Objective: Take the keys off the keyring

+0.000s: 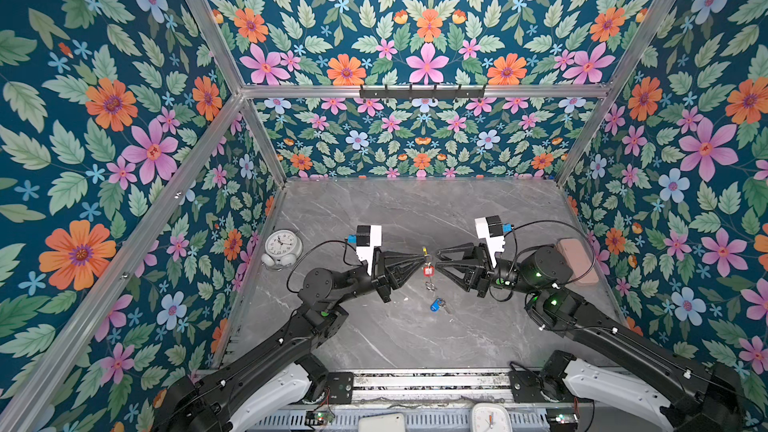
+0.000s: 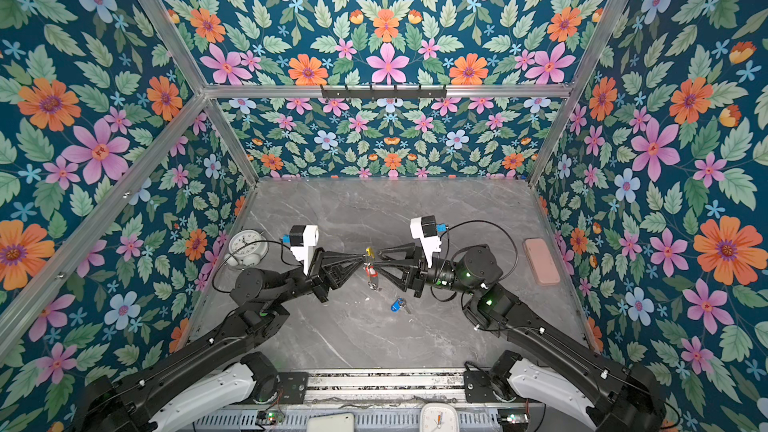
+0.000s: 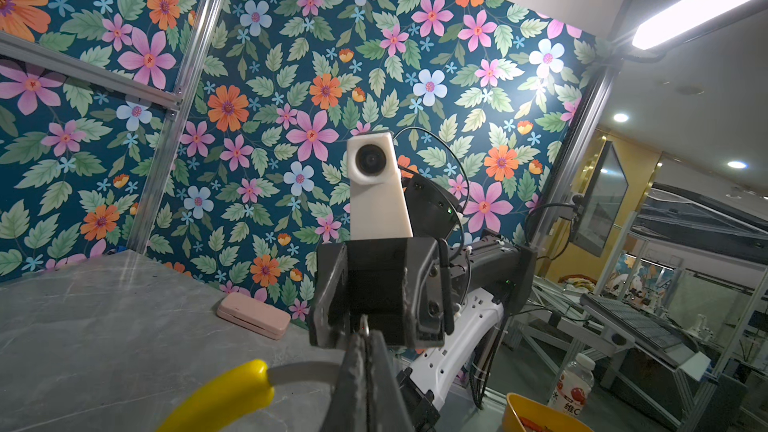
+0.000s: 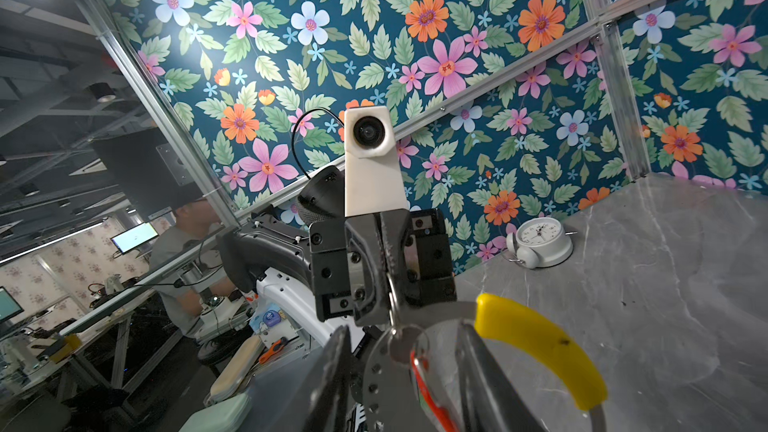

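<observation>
- Above the middle of the table, the left fingers are clamped on the keyring, just beside its yellow sleeve.
- The right fingers stand apart, and the red-tagged key dangles from the hoop between them.
- The blue-tagged key lies off the keyring, down on the table.

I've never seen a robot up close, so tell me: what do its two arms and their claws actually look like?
The left arm and right arm are black jointed tubes with white shells at the base, small green lights and thin black cables looping off them. The left gripper and right gripper are black two-fingered wedges of latticed struts, each topped by a white camera block.
</observation>
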### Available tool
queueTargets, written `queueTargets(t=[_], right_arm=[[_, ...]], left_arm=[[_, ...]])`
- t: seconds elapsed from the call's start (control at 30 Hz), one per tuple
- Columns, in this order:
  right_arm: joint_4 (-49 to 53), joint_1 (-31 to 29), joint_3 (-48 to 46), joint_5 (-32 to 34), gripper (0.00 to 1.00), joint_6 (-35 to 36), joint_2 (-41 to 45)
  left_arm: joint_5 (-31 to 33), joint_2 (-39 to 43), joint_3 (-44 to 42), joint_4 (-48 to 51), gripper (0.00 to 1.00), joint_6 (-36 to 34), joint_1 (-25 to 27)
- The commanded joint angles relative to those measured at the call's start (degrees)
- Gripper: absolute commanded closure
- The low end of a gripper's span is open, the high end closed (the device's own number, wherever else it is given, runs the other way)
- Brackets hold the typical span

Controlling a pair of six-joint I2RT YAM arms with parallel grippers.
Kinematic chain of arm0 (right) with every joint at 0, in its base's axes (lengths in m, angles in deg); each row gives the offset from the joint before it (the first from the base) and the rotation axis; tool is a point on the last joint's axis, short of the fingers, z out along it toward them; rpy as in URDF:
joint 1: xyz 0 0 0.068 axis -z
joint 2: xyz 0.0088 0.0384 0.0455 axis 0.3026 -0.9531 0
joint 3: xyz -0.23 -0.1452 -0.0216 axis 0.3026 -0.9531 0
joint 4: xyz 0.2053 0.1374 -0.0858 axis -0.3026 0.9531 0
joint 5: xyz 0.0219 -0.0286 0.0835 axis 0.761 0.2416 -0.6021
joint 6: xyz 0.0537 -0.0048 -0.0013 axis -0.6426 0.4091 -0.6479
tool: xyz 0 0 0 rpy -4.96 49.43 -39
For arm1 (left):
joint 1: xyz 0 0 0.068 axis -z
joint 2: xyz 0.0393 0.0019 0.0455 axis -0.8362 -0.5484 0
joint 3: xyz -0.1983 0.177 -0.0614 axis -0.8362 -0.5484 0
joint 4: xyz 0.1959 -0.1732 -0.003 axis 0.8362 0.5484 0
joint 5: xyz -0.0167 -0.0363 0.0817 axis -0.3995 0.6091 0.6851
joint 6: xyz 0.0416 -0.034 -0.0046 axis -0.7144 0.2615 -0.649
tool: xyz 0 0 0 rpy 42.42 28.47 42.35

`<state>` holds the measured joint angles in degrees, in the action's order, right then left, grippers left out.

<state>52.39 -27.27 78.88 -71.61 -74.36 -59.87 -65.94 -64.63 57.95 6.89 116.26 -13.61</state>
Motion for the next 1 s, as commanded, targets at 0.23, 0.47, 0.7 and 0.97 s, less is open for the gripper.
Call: queueTargets(t=[0.23, 0.47, 0.7, 0.97], right_arm=[[-7.53, -0.94, -0.02, 1.64, 0.73, -3.18, -2.30], [-6.28, -0.99, 0.63, 1.49, 0.84, -3.07, -2.74], [0.55, -1.47, 2.34, 1.57, 0.99, 0.53, -2.14], [20.09, -1.44, 7.81, 4.37, 1.00, 9.31, 0.32]], left_arm=[[0.35, 0.28, -0.88, -3.97, 1.00, 0.81, -0.06], [0.61, 0.29, -0.90, -3.66, 1.00, 0.88, -0.09], [1.13, 0.29, -0.64, -2.59, 1.00, 0.66, 0.00], [2.06, 3.68, -0.05, 5.27, 0.62, -0.60, -0.13]])
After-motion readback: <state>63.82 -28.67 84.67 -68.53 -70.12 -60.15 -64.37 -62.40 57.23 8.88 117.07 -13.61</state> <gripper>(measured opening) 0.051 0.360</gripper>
